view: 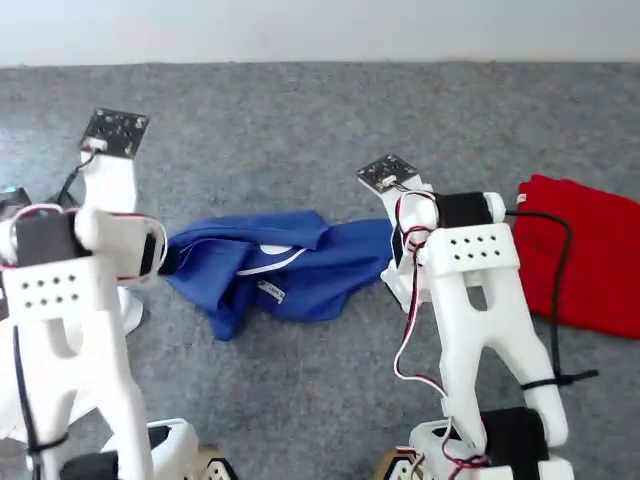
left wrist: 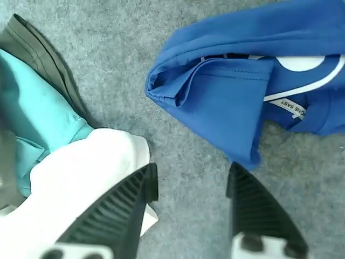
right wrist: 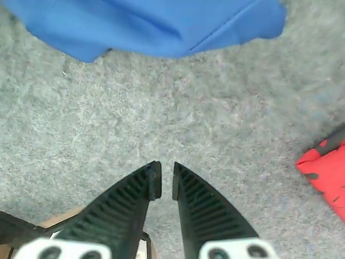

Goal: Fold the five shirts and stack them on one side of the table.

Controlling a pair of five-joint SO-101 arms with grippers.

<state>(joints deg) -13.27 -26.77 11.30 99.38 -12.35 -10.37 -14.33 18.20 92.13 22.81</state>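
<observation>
Your left tool (left wrist: 193,177) spread; right tool (right wrist: 166,175) nearly pressed together. Crumpled blue fabric shirt (view: 280,265) tabletop centre, red fabric shirt (view: 590,250) 3 o'clock.

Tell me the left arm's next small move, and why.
Probably ease the left gripper toward and down onto the bunched edge of the blue shirt. Its jaws stand open and empty over the grey table, and the shirt lies crumpled just ahead of them.

fyi your red shirt (view: 590,250) toward the table's right side gets cut off by the pic edge. Blue shirt (view: 300,265) ends are hidden behind the left arm (view: 70,290) & right arm (view: 480,290). White shirt (left wrist: 70,183) + teal shirt (left wrist: 32,108) are cropped too.
</observation>
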